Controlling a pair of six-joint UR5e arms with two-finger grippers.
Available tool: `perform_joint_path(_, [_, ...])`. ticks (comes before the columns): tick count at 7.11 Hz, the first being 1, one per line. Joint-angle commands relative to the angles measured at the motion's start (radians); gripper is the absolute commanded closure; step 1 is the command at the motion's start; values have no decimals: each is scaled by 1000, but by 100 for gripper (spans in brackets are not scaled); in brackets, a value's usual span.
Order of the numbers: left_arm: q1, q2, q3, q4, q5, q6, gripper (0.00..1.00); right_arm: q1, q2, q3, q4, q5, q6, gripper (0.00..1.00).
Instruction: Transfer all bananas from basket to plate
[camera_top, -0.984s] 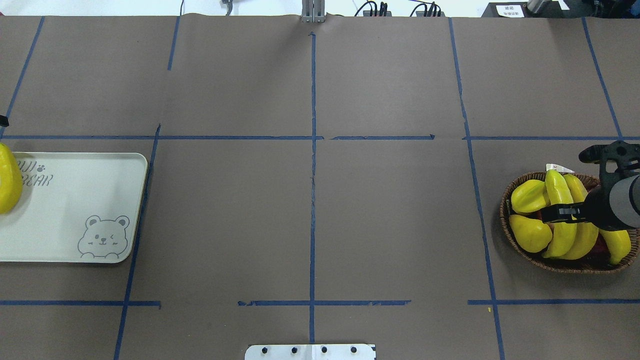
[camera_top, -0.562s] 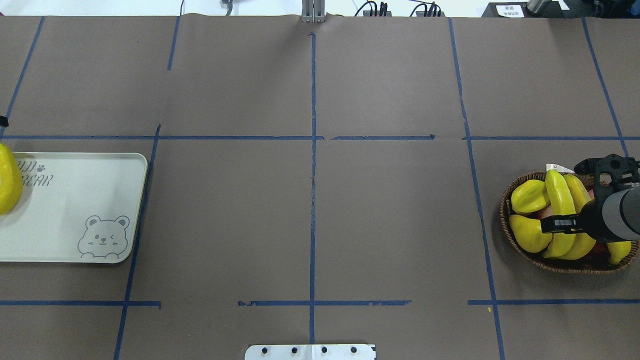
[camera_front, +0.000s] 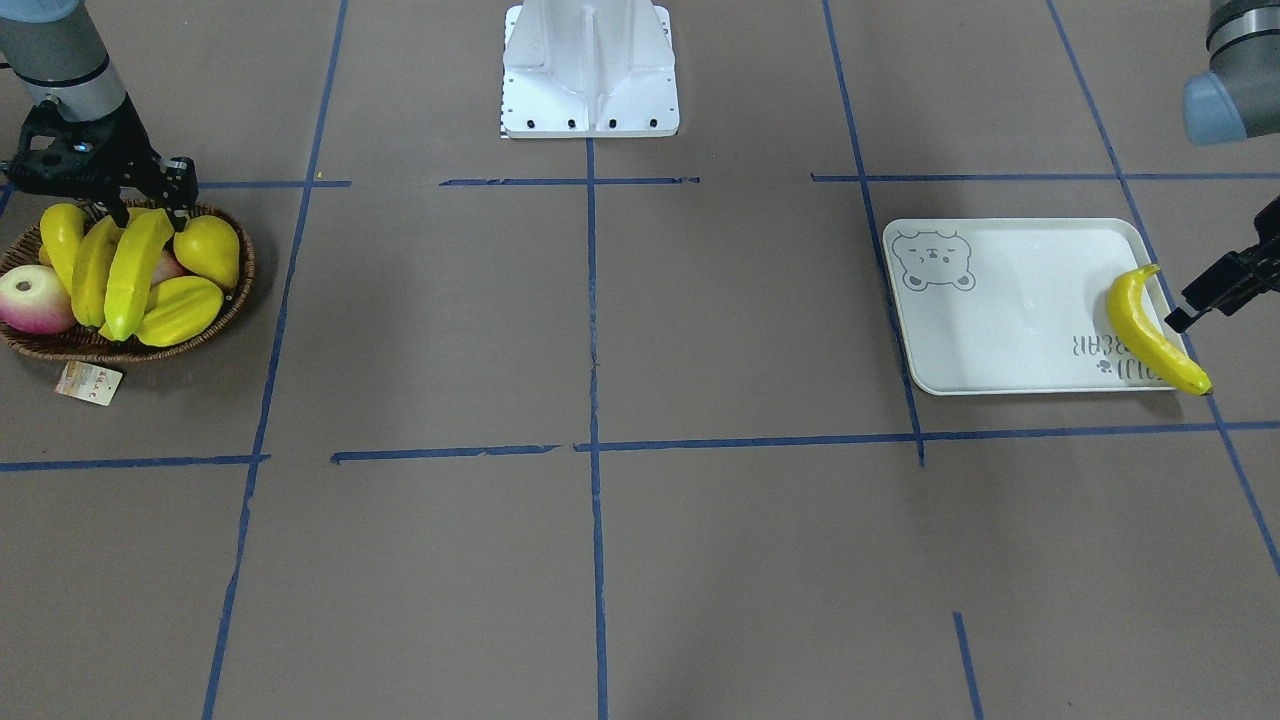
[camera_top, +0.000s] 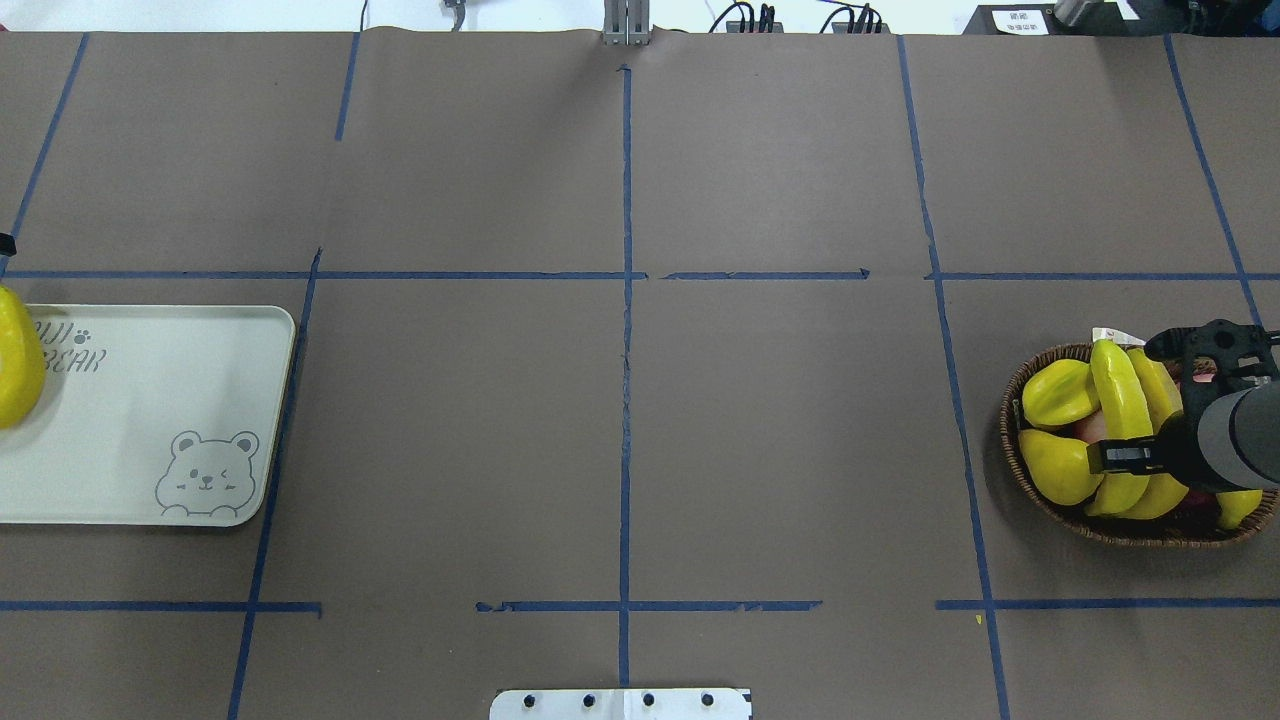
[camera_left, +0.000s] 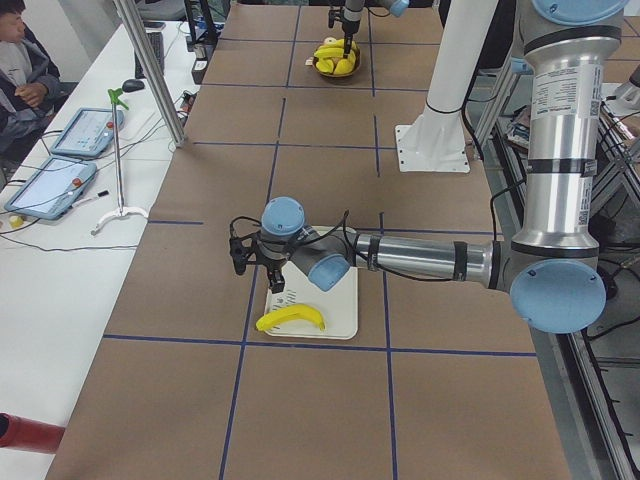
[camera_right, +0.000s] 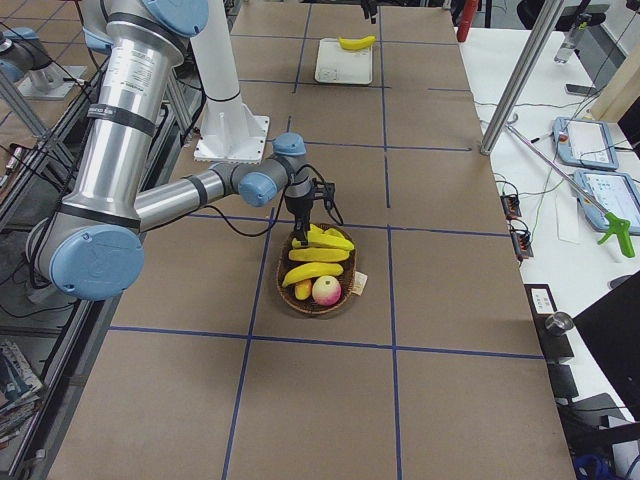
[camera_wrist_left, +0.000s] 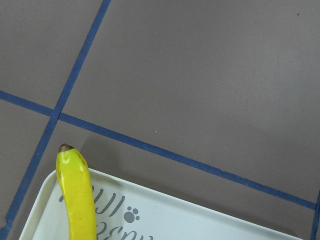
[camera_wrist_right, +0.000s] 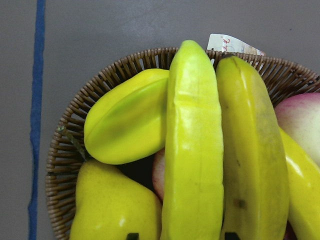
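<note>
Three bananas (camera_top: 1120, 400) lie in the wicker basket (camera_top: 1010, 440) at the right. My right gripper (camera_top: 1128, 458) hangs over them, open. In the right wrist view its fingertips (camera_wrist_right: 132, 235) stand either side of the top banana (camera_wrist_right: 192, 150), not closed on it. A fourth banana (camera_front: 1150, 330) lies on the far left end of the plate (camera_front: 1000, 310), its tip over the rim. My left gripper (camera_front: 1215, 295) is beside that end of the plate, empty and open. The left wrist view shows the banana's tip (camera_wrist_left: 77, 195) out past the plate's rim.
The basket also holds a starfruit (camera_top: 1058, 392), a pear (camera_top: 1058, 467) and a pink apple (camera_front: 35, 298); a paper tag (camera_front: 88, 382) hangs from it. The white robot base (camera_front: 590, 70) stands at the table's middle. An operator (camera_left: 20, 70) sits off the table.
My right gripper has shifted a little toward the robot's side and sunk lower over the top banana. The plate, its banana and the left gripper have not moved.
</note>
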Motion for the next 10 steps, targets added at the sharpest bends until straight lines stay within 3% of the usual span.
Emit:
perform_joint_path(1, [0,0,1,0,0,1,0,-2,21,-24,0,-2,0,38])
perform_joint_path(2, [0,0,1,0,0,1,0,-2,23,-30,0,-2,-3,40])
perform_joint_path(3, [0,0,1,0,0,1,0,-1,23,-30,0,-2,-5,48])
perform_joint_path(5, [0,0,1,0,0,1,0,2,26,-27,1,-2,-5,81])
perform_joint_path(6, [0,0,1,0,0,1,0,4,26,-24,3,-5,-5,90])
perform_joint_path(9, [5,-1,1,0,0,1,0,37,25,57,0,22,-9,96])
perform_joint_path(10, [6,-1,1,0,0,-1,0,63,25,86,1,70,-11,96])
